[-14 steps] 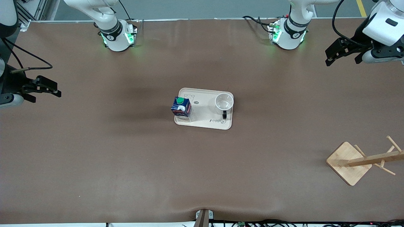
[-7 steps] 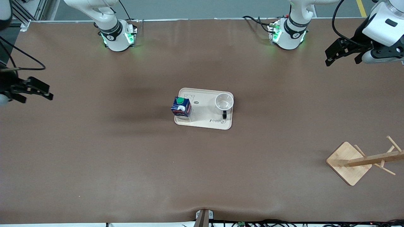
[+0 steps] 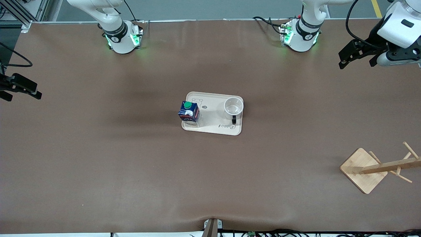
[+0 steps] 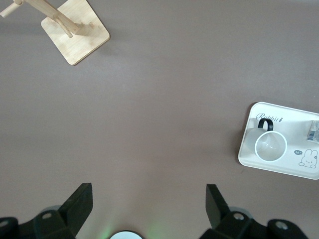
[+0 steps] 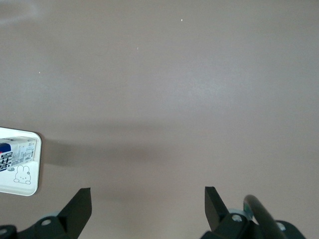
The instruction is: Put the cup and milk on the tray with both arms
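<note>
The cream-white tray [image 3: 213,126] lies mid-table. The dark-blue milk carton [image 3: 189,112] with a green cap stands on the tray's end toward the right arm. The white cup [image 3: 233,106] stands upright on the tray's other end, its black handle pointing toward the front camera. The left wrist view shows the tray [image 4: 249,149] and cup [image 4: 271,146]. The right wrist view shows the tray's corner [image 5: 27,186] and part of the carton [image 5: 15,152]. My left gripper [image 3: 357,59] is open and empty, raised over the left arm's end of the table. My right gripper [image 3: 19,90] is open and empty at the right arm's table end.
A wooden rack [image 3: 365,169] with pegs on a square base stands near the front edge toward the left arm's end; it also shows in the left wrist view [image 4: 75,30]. The arm bases [image 3: 123,38] [image 3: 299,36] stand along the table's back edge.
My right gripper has drawn away from the tray toward the right arm's table end, partly leaving the front view. The left gripper, tray, carton and cup have not moved.
</note>
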Motion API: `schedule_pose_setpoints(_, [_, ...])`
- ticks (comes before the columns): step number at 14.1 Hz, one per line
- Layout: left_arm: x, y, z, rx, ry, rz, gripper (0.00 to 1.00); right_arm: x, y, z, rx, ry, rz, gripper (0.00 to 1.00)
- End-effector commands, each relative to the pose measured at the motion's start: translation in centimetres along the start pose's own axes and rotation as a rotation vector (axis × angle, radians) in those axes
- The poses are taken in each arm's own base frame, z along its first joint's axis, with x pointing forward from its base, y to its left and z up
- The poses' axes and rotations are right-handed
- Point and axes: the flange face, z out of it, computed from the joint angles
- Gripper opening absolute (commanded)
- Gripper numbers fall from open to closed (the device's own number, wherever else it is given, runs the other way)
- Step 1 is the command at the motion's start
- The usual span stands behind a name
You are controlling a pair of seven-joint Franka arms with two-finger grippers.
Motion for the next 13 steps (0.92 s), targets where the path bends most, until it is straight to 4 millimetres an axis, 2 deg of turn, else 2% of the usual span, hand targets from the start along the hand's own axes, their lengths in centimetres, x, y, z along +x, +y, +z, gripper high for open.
schedule_pose_setpoints(1, [-0.3, 0.0, -0.7, -0.002, 0.007, 0.011, 1.0, -0.1, -0.2, -1.6, -0.01, 0.019, 0.003, 1.0])
schedule_pose_setpoints(3, [-0.1, -0.2, -0.7, 0.002, 0.002, 0.008, 1.0, -0.2, -0.6, -2.3, -0.018, 0.025, 0.001, 1.0])
schedule_pose_setpoints(7, [0.2, -1.1, -1.0, 0.052, 0.018, 0.062, 1.0, -0.3, -0.3, -2.3, -0.015, 0.021, 0.007, 1.0])
schedule_pose_setpoints(13, [0.3, -1.5, -1.0, 0.056, -0.001, 0.056, 1.0, -0.4, -0.3, -2.1, -0.007, 0.008, 0.007, 1.0])
